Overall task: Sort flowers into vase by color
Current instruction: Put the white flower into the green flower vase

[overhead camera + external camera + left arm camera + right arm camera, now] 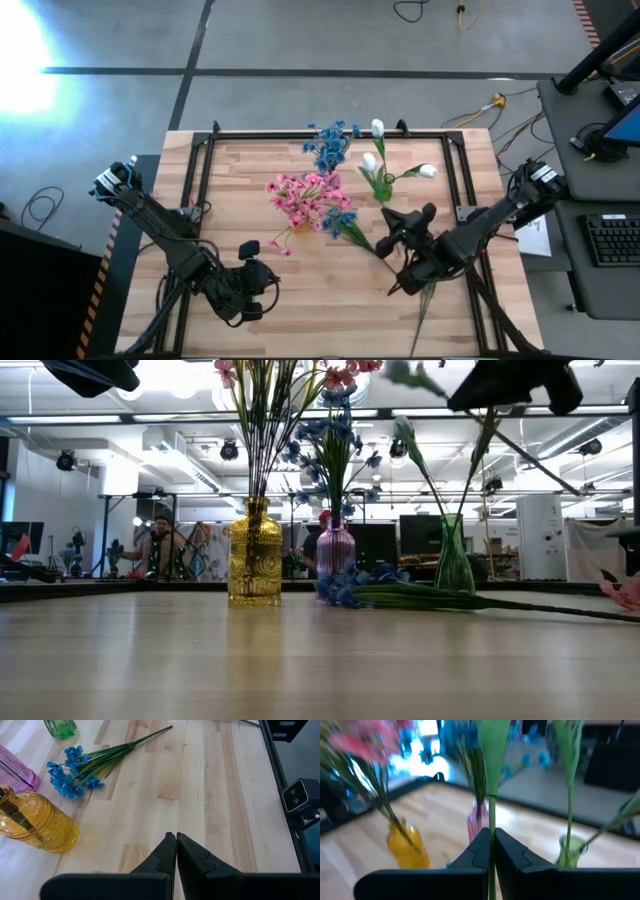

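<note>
Right claw [491,845] pinches a green stem [491,815] above the table; left claw [176,851] hovers pressed together

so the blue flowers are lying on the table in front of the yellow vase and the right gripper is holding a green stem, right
Not quite. The loose blue flowers lie on the table in front of the purple vase, not the yellow vase, as the low view shows. The rest stands: the right gripper is shut on a green stem.
</note>
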Tool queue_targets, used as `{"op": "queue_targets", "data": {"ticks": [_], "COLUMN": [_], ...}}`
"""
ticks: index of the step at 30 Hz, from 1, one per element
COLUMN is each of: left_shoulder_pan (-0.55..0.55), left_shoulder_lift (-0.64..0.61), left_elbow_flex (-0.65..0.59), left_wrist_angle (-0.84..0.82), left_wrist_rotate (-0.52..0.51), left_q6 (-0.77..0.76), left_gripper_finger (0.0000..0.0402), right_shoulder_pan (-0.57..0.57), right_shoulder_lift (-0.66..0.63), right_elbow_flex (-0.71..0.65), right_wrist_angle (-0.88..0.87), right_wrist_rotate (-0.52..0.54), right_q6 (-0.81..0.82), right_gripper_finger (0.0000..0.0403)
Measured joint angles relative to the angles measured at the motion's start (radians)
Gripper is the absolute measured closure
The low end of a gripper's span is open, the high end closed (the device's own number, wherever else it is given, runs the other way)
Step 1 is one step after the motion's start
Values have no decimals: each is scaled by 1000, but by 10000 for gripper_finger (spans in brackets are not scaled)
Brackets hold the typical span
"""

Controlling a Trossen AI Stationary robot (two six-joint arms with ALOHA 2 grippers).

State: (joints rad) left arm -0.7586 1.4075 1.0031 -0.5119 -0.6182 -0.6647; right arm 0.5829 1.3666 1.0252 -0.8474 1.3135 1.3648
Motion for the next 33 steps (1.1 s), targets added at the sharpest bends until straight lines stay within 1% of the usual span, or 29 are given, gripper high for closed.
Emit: {"op": "queue_targets", "data": {"ticks": [3,7,10,13,17,22,23,25,28,30,33], "left_shoulder_pan": [0,0,1,1,1,7,11,18,27,32,36], "left_shoulder_lift": [0,0,0,0,0,10,17,36,57,66,71], "left_elbow_flex": [0,0,0,0,0,0,0,0,0,0,0], "left_wrist_angle": [1,6,30,94,256,547,617,748,880,924,961], "left_wrist_rotate": [0,-1,-26,-45,-30,-20,-20,-19,-19,-20,-19], "left_q6": [0,0,8,58,202,495,559,675,803,842,866], "left_gripper_finger": [401,401,401,401,401,401,401,401,399,393,379], "right_shoulder_pan": [8,10,17,38,95,184,195,202,205,212,225], "right_shoulder_lift": [-1,-6,-6,-6,-11,-16,-16,-16,-6,-4,-4], "right_elbow_flex": [-1,-1,16,46,130,249,268,302,327,332,321], "right_wrist_angle": [0,22,56,122,168,253,266,305,423,536,788], "right_wrist_rotate": [74,90,75,70,67,98,72,-17,-81,-127,-201], "right_q6": [15,19,-38,-153,-332,-536,-574,-642,-768,-897,-1157], "right_gripper_finger": [394,394,394,394,394,394,394,394,394,394,394]}}
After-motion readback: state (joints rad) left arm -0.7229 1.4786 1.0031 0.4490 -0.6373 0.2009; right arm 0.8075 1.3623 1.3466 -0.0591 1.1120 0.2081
